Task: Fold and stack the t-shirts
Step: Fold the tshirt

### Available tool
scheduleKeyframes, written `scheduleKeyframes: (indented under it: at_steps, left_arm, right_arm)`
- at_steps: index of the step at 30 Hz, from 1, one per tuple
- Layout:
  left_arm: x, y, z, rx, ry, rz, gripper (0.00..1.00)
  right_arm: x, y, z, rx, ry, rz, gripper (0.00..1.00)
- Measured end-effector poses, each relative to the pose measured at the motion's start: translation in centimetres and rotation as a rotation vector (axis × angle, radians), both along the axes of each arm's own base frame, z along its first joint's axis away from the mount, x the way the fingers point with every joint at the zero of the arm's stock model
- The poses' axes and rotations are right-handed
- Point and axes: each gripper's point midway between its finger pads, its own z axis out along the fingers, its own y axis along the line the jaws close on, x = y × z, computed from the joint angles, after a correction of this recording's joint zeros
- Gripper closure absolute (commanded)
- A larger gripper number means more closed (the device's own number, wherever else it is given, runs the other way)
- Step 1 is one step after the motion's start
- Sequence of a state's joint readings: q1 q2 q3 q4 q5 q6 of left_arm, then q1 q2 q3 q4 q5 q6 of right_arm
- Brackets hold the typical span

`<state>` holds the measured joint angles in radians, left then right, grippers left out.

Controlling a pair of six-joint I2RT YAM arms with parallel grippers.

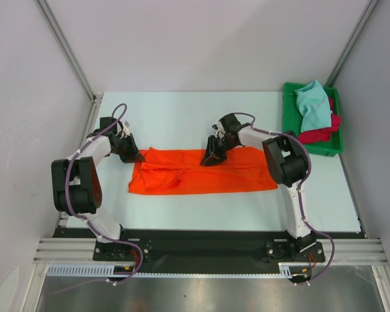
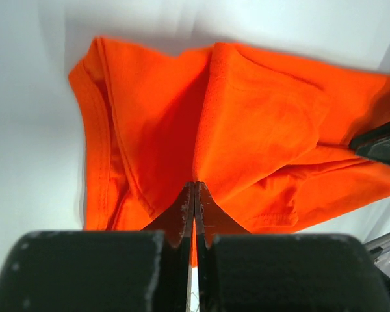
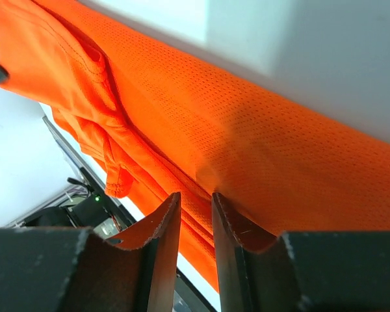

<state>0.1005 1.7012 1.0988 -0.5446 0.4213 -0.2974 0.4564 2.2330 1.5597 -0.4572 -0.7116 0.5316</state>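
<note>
L pincer (image 2: 194, 198) clenched on orange t-shirt (image 1: 201, 179); R pincer (image 3: 196, 214) nearly closed.
L pincer pinched the shirt's far left corner. R pincer sat at its middle, cloth in the small gap; can't tell if gripped. 3 shirts: 1 orange on table, teal t-shirt (image 1: 312, 104) and red t-shirt (image 1: 318, 134) in 1 green tray (image 1: 288, 110).

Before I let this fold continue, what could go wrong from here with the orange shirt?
The left tool pinches only a thin edge of the orange t-shirt; it might slip out. The right tool shows a gap between its jaws, so its side may not lift.
</note>
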Motion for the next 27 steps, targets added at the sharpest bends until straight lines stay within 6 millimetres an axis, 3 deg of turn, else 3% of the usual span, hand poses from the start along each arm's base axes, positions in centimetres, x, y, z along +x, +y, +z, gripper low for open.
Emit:
scheduleKeyframes:
  at_steps: [6,10,16,18,22,24,27]
  left_arm:
    - [-3.0,0.0,-1.9,0.01,0.069,0.007,0.96]
    - [-3.8,0.1,-2.8,0.02,0.096,0.011,0.78]
    - [-3.9,0.9,-2.9,0.064,0.103,0.027,0.65]
    - [-4.0,1.2,-2.1,0.082,0.095,0.035,0.64]
    - [-2.6,1.1,1.5,0.078,-0.01,0.043,0.69]
    - [-1.9,0.5,3.2,0.054,-0.071,0.04,0.69]
    - [-1.3,-0.9,4.0,0.015,-0.107,0.021,0.71]
  right_arm:
    - [0.0,0.0,0.0,0.003,0.002,0.002,0.68]
    - [-0.1,0.0,0.0,0.006,0.004,0.004,0.68]
    - [-0.2,-0.1,0.0,0.003,0.001,0.012,0.68]
    - [-0.1,-0.3,0.2,-0.01,-0.005,0.02,0.68]
    - [0.5,-0.5,0.9,-0.037,-0.034,0.031,0.68]
    - [1.1,-0.5,1.5,-0.044,-0.059,0.034,0.67]
    - [1.9,-0.7,2.3,-0.054,-0.089,0.034,0.66]
